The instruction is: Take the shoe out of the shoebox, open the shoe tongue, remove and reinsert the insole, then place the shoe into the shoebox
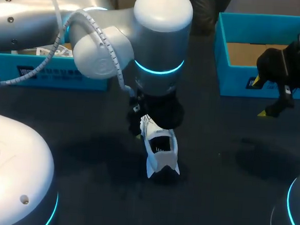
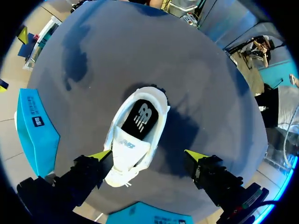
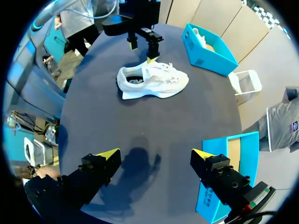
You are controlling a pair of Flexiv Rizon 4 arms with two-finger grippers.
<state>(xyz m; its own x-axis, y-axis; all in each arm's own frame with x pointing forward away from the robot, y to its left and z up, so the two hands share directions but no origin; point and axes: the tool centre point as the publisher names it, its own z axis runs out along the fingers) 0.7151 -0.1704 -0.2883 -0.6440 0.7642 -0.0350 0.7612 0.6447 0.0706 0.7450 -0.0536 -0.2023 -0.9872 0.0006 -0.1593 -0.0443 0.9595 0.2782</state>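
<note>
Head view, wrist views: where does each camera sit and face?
Head view: above, behind, facing down at the table; left arm over the shoe.
Left wrist view: on that wrist, facing down at the shoe; left end effector open.
Right wrist view: on that wrist, facing across the table; right end effector open.
Shared: every view shows the shoe.

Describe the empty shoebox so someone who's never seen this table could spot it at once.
On the dark table, two blue boxes stand at the far edge. Take the right box, next to my right arm's fingers. Its bare brown floor shows, while the left box holds something white.
</note>
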